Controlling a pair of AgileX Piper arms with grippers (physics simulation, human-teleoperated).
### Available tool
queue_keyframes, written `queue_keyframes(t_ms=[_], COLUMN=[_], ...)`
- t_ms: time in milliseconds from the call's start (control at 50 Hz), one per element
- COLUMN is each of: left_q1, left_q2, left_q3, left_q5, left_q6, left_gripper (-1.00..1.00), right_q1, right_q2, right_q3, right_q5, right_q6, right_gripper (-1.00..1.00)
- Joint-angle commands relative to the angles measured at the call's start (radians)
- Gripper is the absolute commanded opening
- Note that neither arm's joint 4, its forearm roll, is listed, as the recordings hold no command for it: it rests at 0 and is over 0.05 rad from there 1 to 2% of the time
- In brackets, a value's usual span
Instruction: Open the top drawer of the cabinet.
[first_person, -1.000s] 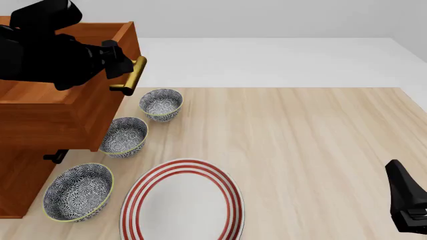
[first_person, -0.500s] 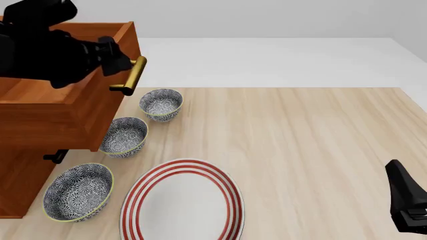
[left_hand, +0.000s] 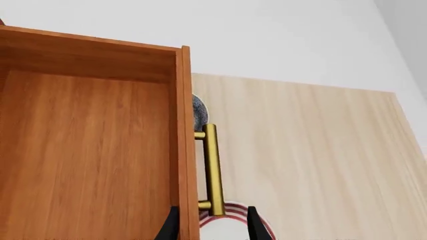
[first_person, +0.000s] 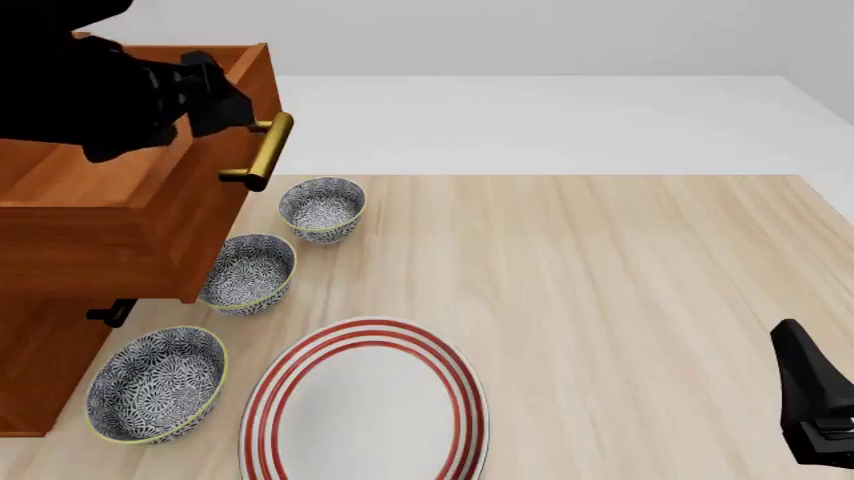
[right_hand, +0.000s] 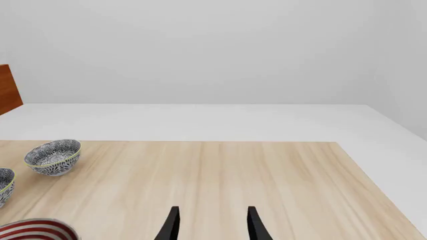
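Top drawer (first_person: 127, 190) juts out; left gripper (left_hand: 208, 227) spread (seemingly above its handle (left_hand: 212, 171)).

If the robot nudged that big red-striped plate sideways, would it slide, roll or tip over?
The red-striped plate lies flat on the wooden table, so it would probably slide, not roll or tip. It looks like rigid glazed ceramic, likely slippery and breakable if it went off the edge. A leftward push might knock the nearest patterned bowl, which sits close beside it.

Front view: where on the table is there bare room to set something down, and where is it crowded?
Free: the table right of the striped plate, across to the right gripper. Crowded: the left side, three bowls lined along the cabinet under the pulled-out top drawer.
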Motion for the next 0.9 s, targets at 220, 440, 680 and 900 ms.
queue_keyframes(t_ms=[220,440,680,900], left_q1=[-0.093,-0.098,-0.116,-0.160], left_q2=[-0.082,-0.102,-0.120,-0.172], left_q3=[-0.133,-0.137,-0.140,-0.137], left_q5=[-0.036,-0.034,-0.018,-0.020], left_q6=[0.095,0.106,0.112,0.142], left_gripper=[1.00,1.00,1.00,1.00], right_q1=[0.000,0.000,0.000,0.000], right_q2=[0.000,0.000,0.000,0.000], right_q3=[0.000,0.000,0.000,0.000], right_q5=[0.000,0.000,0.000,0.000], right_q6=[0.000,0.000,0.000,0.000], right_gripper=[1.00,1.00,1.00,1.00])
